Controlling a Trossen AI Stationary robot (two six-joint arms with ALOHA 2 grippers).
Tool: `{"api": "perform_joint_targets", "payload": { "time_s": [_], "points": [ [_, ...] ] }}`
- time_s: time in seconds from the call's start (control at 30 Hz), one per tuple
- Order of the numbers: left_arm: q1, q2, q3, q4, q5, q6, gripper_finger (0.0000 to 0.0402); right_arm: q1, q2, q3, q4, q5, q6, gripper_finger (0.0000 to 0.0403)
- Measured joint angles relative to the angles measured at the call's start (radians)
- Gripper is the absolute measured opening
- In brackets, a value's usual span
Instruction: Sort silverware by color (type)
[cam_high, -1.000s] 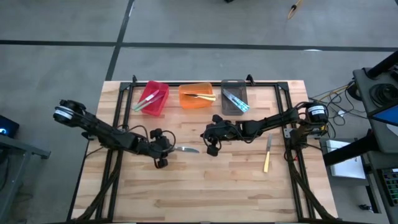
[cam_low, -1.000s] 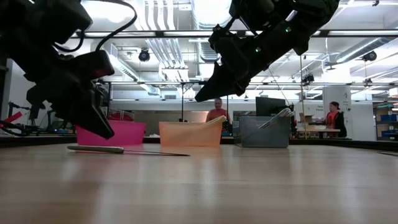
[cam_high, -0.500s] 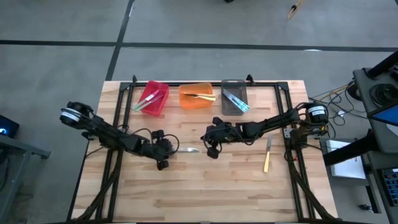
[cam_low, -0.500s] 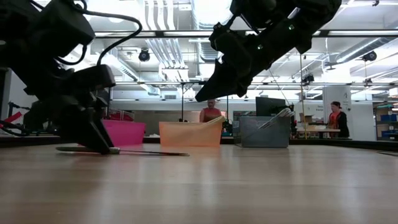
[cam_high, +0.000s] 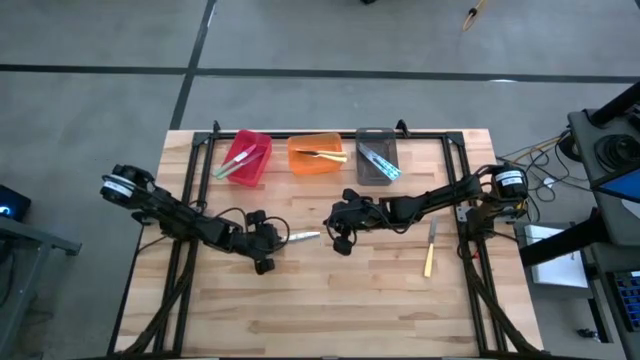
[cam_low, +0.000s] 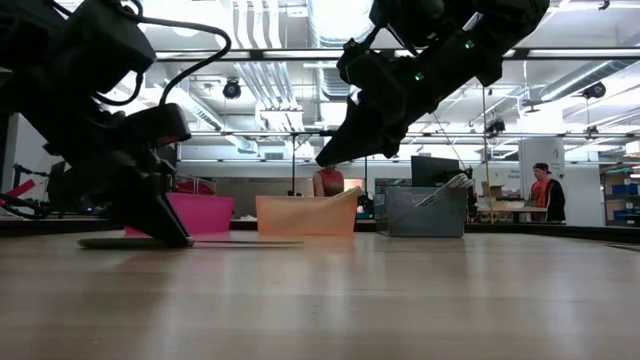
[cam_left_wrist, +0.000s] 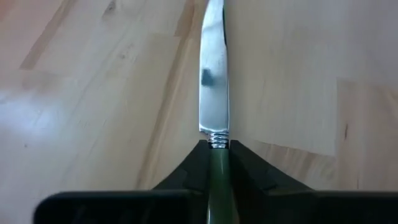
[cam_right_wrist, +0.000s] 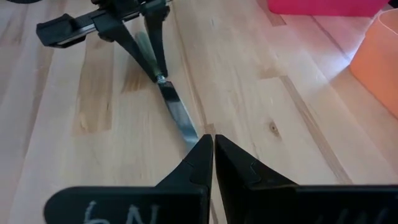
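Silverware sorting at this moment turns on one piece: the green-handled knife (cam_high: 298, 237), lying flat on the counter (cam_high: 330, 310) just left of frame centre in the high view.

1. Counter layout. Three bins stand in a row along the upper edge: the red bin (cam_high: 247, 157), the orange bin (cam_high: 318, 153) and the grey bin (cam_high: 377, 155). Each already contains utensils. A yellow-handled utensil (cam_high: 430, 248) lies alone at centre right, just below the right arm's forearm.

2. Arms. The left end effector (cam_high: 268, 238) is down at counter level, at the handle end of the knife. The right end effector (cam_high: 338, 232) hangs above the counter just right of the blade tip, clenched on nothing; the right wrist view shows its fingers pressed together.

3. Governing relation. The knife's long axis runs roughly left to right, in line with the left end effector's approach. The handle points into the left end effector; the blade projects away from it toward the right arm. The left wrist view shows the green handle (cam_left_wrist: 218, 186) seated between the two dark fingers (cam_left_wrist: 186, 174), the blade (cam_left_wrist: 213, 74) extending straight ahead. The left end effector is grasping the handle.

4. Judgement. The left arm holds the piece, so lift and transfer fall to it. The red bin appears to hold green-handled pieces and lies above and slightly left of the grasp point.
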Motion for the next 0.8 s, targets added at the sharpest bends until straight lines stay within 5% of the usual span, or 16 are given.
{"api": "perform_joint_targets", "payload": {
  "time_s": [0.4,0.8],
  "points": [
    [-0.009,-0.062,0.012,-0.026,-0.073,-0.054,0.0006,0.032,0.0,0.0,-0.026,0.0,0.01,0.0009],
    [-0.012,-0.178,0.016,-0.155,0.011,-0.164,0.0004,0.035,0.0,0.0,-0.03,0.0,0.006,0.0009]
  ]
}}
